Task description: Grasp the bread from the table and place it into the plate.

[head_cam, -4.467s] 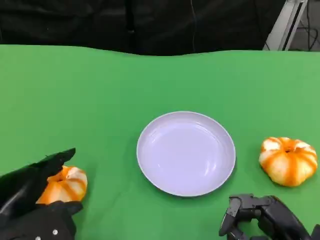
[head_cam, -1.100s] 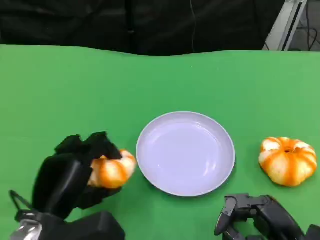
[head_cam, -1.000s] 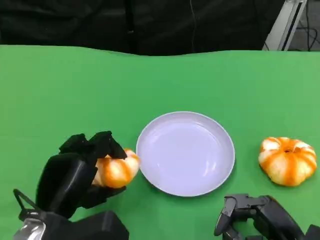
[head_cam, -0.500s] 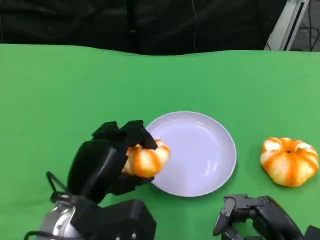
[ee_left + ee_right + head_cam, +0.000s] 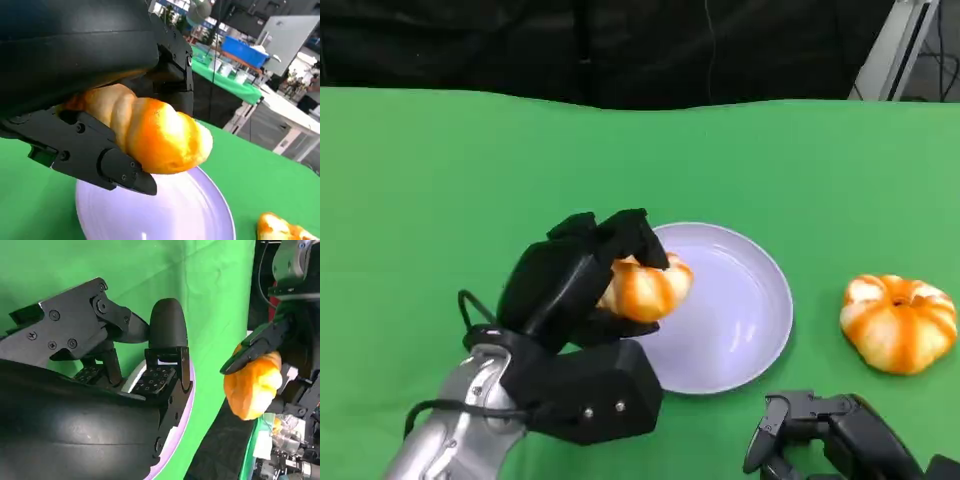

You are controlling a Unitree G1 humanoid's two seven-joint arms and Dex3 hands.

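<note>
My left hand (image 5: 578, 282) grips an orange-and-white bread roll (image 5: 646, 288) and holds it in the air over the left part of the lavender plate (image 5: 752, 310). The left wrist view shows the same roll (image 5: 150, 132) between the black fingers (image 5: 100, 155), with the plate (image 5: 165, 210) below it. In the right wrist view the held roll (image 5: 251, 385) hangs beyond the plate's rim (image 5: 186, 405). My right hand (image 5: 830, 440) stays low at the table's near right edge, holding nothing, its fingers closed.
A second orange-striped roll (image 5: 898, 320) lies on the green table (image 5: 440, 200) to the right of the plate, and its edge appears in the left wrist view (image 5: 280, 229). Dark curtain and a metal frame (image 5: 890, 45) stand behind the table.
My left hand lifted the roll from the table's near left and carried it right and forward. It has passed the plate's left rim and now hovers over the plate. The right hand stayed put.
</note>
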